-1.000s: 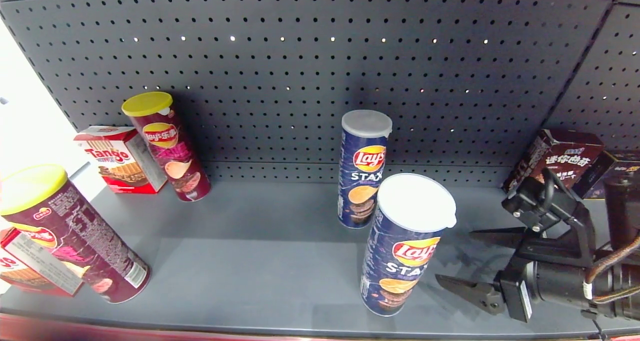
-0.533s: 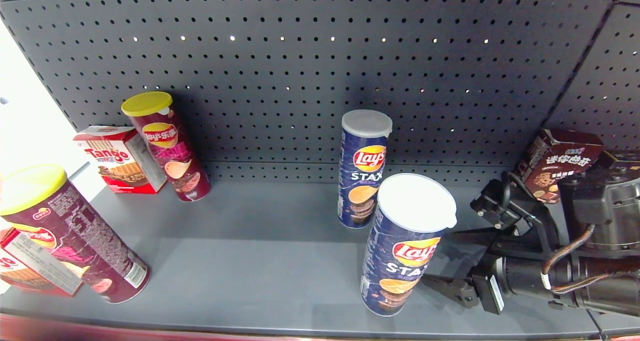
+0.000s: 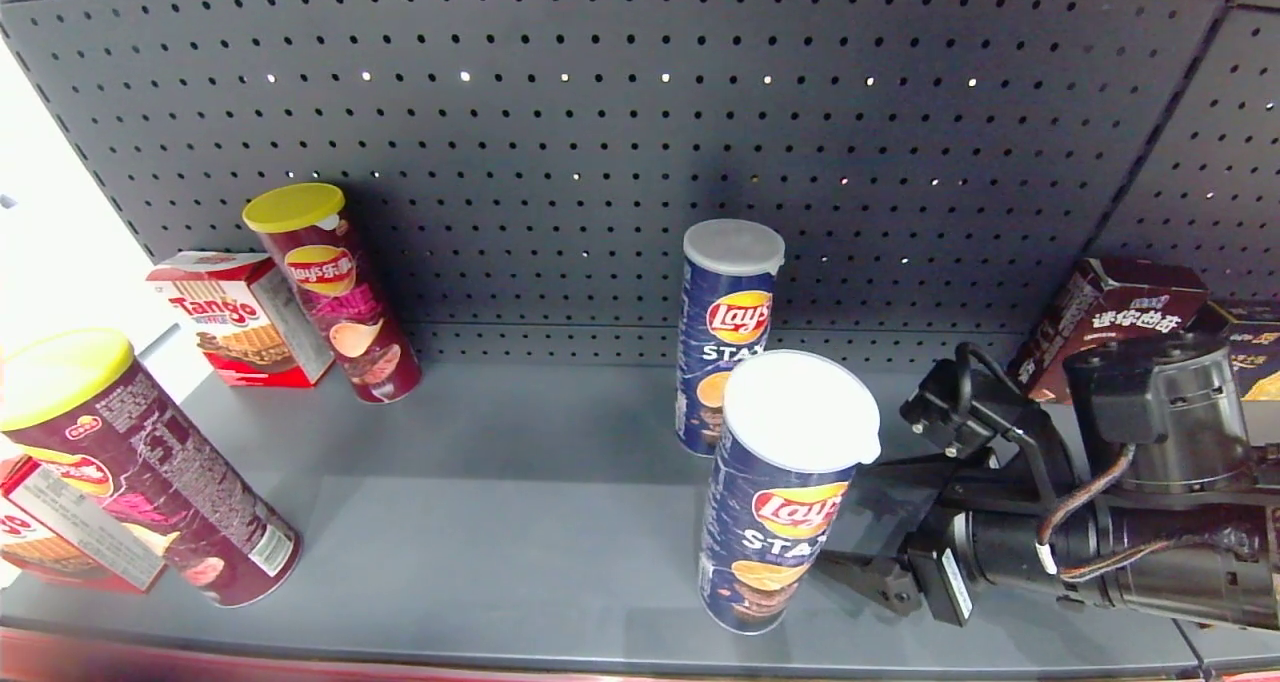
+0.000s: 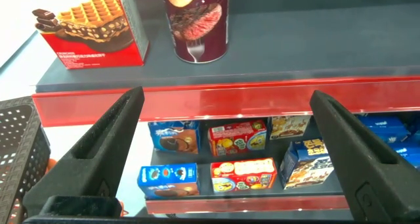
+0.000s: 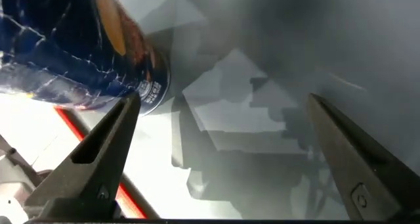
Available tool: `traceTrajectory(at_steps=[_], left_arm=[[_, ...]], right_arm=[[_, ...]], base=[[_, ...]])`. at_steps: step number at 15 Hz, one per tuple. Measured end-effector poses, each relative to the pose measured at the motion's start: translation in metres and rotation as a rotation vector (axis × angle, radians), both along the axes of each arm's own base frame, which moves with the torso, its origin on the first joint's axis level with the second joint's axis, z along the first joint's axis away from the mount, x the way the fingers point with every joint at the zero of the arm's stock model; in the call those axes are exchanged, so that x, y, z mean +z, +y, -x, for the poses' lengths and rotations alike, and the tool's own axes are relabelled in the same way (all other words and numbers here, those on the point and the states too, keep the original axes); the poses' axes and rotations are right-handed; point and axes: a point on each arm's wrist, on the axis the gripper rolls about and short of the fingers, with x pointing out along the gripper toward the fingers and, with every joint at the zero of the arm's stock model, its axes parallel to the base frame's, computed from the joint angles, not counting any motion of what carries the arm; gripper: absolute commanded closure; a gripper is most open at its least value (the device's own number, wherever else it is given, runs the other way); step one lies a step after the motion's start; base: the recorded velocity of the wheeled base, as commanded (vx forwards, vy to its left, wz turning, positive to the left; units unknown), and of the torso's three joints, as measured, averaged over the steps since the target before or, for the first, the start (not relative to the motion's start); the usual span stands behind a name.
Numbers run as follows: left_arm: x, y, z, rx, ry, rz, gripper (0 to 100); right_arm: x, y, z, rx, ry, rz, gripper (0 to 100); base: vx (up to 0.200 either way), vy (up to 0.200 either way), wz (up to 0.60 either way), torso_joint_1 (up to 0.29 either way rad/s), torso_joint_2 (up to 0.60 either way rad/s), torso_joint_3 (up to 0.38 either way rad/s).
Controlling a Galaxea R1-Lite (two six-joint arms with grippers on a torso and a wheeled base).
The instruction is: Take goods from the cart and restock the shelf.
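Dark pegboard (image 3: 600, 112) backs the grey shelf (image 3: 500, 502) in the head view. A front blue can (image 3: 785, 492) with a white lid stands upright near the shelf's front edge, right of the middle. A rear blue can (image 3: 725, 332) stands just behind it, close to the back panel. The right gripper (image 3: 850, 514) lies low over the shelf at the front can's right side. Its fingers are spread, with the nearer tip at the can's base (contact cannot be judged). Toward the back left corner stand a yellow-lidded maroon can (image 3: 335, 292) and a wafer box (image 3: 240, 317), touching or nearly so. A second maroon can (image 3: 140, 467) and a red box (image 3: 60, 542) sit at the front left corner, and brown boxes (image 3: 1110, 317) at the back right.

From the left wrist, the left gripper (image 4: 226, 96) hangs in front of the shelf's red front edge (image 4: 262, 96), its fingers wide apart and holding nothing. Small snack boxes (image 4: 236, 152) fill the lower shelves, and a black mesh basket (image 4: 20, 152) shows to one side.

From the right wrist, the right gripper (image 5: 224, 100) has its fingers splayed over the grey shelf (image 5: 262, 40). The front blue can (image 5: 72, 46) is just beside one fingertip (image 5: 125, 122).
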Motion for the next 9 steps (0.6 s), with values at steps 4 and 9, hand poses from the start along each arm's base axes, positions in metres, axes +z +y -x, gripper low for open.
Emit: traceTrajectory(at_steps=[4, 9], left_arm=[[0.0002, 0.0000, 0.0001, 0.000, -0.001, 0.000, 0], [0.0005, 0.0000, 0.0001, 0.001, -0.002, 0.002, 0]], right_arm=[[-0.0021, 0.0025, 0.0021, 0.008, 0.005, 0.007, 0], [-0.0004, 0.0026, 0.0019, 0.004, -0.002, 0.005, 0]], base=[[0.000, 0.000, 0.00, 0.000, 0.00, 0.000], [0.000, 0.000, 0.00, 0.000, 0.00, 0.000]])
